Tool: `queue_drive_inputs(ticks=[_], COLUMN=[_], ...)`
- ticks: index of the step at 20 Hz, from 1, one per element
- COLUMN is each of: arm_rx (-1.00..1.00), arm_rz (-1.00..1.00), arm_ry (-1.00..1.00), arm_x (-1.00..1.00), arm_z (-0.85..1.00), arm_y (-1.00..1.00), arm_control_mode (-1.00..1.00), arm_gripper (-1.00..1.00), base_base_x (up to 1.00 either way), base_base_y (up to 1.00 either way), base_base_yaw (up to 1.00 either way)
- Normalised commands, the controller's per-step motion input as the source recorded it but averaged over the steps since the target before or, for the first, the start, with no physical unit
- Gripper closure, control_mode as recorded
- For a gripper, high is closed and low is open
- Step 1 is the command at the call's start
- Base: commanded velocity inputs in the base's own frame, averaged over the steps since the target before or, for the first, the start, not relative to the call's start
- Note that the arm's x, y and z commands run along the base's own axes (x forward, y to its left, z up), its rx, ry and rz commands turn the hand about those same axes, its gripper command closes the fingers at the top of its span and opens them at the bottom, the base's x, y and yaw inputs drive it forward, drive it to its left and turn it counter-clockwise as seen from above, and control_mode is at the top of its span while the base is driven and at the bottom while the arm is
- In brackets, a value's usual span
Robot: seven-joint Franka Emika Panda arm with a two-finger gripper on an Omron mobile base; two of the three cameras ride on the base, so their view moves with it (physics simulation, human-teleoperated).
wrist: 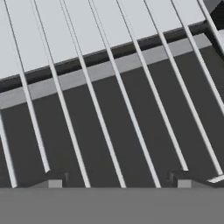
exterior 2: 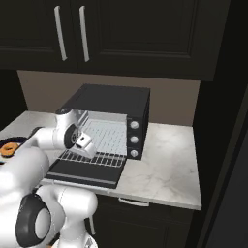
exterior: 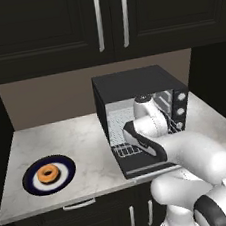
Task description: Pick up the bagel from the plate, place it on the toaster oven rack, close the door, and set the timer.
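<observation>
Your bagel point(exterior: 48, 174) sits on the plate point(exterior: 66, 164) at the counter's left, well apart from the oven. It looks light, slightly soft and crumbly; pinch across the ring gently. Your tool point(wrist: 116, 180) hangs spread, empty, over the rack point(wrist: 131, 109).

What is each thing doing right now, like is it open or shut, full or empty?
door: open, lying flat.
toaster oven rack: pulled out part way, nothing on it.
bagel: lying on the plate.
plate: on the counter, holding the bagel.
gripper: open, empty, over the rack.
cabinet doors: shut.
</observation>
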Motion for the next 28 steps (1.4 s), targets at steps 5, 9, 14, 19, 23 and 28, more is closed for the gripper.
queue_drive_inputs(ticks=[5, 9, 14, 19, 23, 28], arm_rx=[0.02, 0.02, 0.0, 0.01, 0.05, 0.08], arm_rz=[-0.05, 0.06, 0.15, 0.21, 0.23, 0.23], arm_ry=[0.05, -0.37, -0.24, 0.07, 0.16, 0.19], arm_x=[-0.67, -0.67, -0.52, -0.24, -0.09, 0.01], arm_z=[-0.17, 0.99, 0.8, 0.14, 0.01, 0.0], arm_y=[0.0, 0.05, 0.55, 0.99, 1.0, 1.0], arm_control_mode=[-1.0, -1.0, -1.0, -1.0, -1.0, -1.0], arm_gripper=[-1.0, -1.0, -1.0, -1.0, -1.0, -1.0], base_base_x=[0.0, 0.0, 0.0, 0.0, 0.0, 0.0], base_base_y=[0.0, 0.0, 0.0, 0.0, 0.0, 0.0], base_base_yaw=[0.0, 0.0, 0.0, 0.0, 0.0, 0.0])
